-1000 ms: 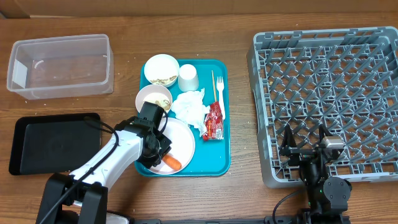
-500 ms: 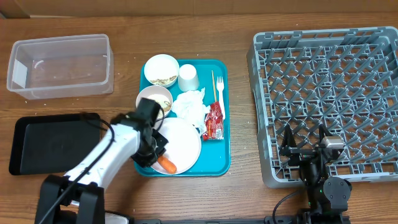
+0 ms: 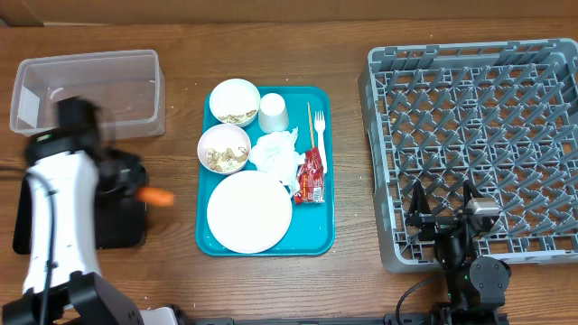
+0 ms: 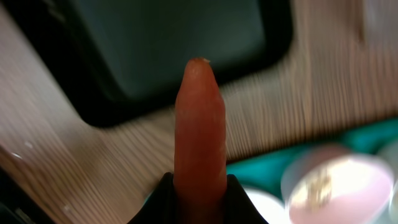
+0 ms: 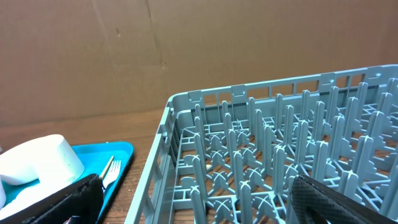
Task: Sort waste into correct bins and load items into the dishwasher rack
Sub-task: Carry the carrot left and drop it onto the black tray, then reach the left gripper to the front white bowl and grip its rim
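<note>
Left end effector [image 4: 199,198]: held carrot [image 4: 199,124] by its butt, apparently over black tray [image 4: 155,43] edge.
Right end effector [image 5: 196,202]: gaped wide, empty.
Handling: looked stiff, light, perhaps slick.

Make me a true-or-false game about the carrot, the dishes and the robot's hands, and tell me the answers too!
1. The left gripper is holding the carrot. True.
2. The carrot is lying on the plate. False: the plate is bare, and the carrot is up in the left gripper, near the black tray.
3. The rack has dishes in it. False: nothing is in it.
4. The right gripper is open. True.
5. The cup sits on the teal tray. True.
</note>
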You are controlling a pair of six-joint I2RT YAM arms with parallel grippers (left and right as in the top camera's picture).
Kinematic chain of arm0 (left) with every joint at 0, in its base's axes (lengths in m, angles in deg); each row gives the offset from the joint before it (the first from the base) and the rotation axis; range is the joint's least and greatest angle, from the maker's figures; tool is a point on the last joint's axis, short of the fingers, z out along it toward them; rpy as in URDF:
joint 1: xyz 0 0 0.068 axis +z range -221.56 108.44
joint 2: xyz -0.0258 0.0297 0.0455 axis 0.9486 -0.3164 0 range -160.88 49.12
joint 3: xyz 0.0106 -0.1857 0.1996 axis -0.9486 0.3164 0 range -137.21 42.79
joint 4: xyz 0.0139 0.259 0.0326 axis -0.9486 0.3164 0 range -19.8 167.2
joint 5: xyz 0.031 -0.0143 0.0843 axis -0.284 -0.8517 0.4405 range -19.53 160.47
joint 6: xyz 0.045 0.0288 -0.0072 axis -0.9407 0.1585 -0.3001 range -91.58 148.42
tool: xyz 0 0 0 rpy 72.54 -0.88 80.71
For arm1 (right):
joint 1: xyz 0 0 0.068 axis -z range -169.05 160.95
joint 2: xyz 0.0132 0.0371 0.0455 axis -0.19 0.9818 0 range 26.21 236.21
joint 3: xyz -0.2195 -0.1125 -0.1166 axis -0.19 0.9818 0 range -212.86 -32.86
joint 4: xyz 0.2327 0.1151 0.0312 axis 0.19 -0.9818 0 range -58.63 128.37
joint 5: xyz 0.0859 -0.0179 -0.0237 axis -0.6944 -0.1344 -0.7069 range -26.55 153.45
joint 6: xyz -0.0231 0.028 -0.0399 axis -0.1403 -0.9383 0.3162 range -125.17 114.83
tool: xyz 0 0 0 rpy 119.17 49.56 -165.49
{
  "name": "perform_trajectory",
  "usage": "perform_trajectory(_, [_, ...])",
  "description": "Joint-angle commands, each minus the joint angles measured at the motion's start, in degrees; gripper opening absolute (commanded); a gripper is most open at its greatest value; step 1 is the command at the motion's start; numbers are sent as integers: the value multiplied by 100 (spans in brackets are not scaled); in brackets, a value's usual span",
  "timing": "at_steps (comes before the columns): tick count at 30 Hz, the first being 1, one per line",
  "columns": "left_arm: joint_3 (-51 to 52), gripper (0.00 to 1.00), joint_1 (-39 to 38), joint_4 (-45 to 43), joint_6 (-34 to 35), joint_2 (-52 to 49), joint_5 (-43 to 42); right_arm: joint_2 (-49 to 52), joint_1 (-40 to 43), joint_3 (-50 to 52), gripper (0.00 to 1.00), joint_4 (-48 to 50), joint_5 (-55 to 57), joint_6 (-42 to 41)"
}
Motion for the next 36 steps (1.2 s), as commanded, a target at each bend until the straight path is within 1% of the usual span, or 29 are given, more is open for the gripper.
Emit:
perform_trajectory(1, [131,4,933,-203,-201,4,400,-44,37,55,100,39,39,-17])
perform_trajectory(4, [426,4,1469,-643,-348,0,474,-44,37,55,100,39,39,-20])
perform_trajectory(7, [769,5,1805,-1005,-382,-15,426,-44,37,55,100,39,39,-17])
perform_trajectory(9, [990,16,1939,-1270,-385,-22,439,-44,37,55,100,42,39,-17])
perform_trajectory(12, [1215,22,2041,-1541,-389,-24,468,-44,37,55,100,42,39,-17])
perform_trajectory(13, [1237,26,2052,-1561,-389,-24,468,-44,37,55,100,42,39,-20])
perform_trajectory(14, [1237,36,2052,-1563,-396,-24,466,-44,37,55,100,39,39,-17])
perform_trajectory(16, [1237,66,2052,-1561,-409,-22,444,-44,37,55,100,39,39,-17])
perform_trajectory(17, [1237,83,2050,-1550,-422,-22,437,-44,37,55,100,42,39,-20])
perform_trajectory(18, [1237,96,2050,-1541,-457,-22,411,-44,37,55,100,39,39,-17])
perform_trajectory(19, [1235,100,2050,-1537,-481,-22,387,-44,37,55,100,39,39,-17])
perform_trajectory(24, [1121,100,2044,-1375,-570,-9,212,-44,37,55,100,39,39,-17])
perform_trajectory(30, [431,100,1891,-739,-940,188,-61,-44,37,55,100,39,39,-17])
perform_trajectory(32, [48,100,1528,-474,-1117,439,-61,-44,37,55,100,42,39,-17])
perform_trajectory(36, [-144,100,175,-549,-1633,1067,-168,-44,37,55,100,39,39,-17])
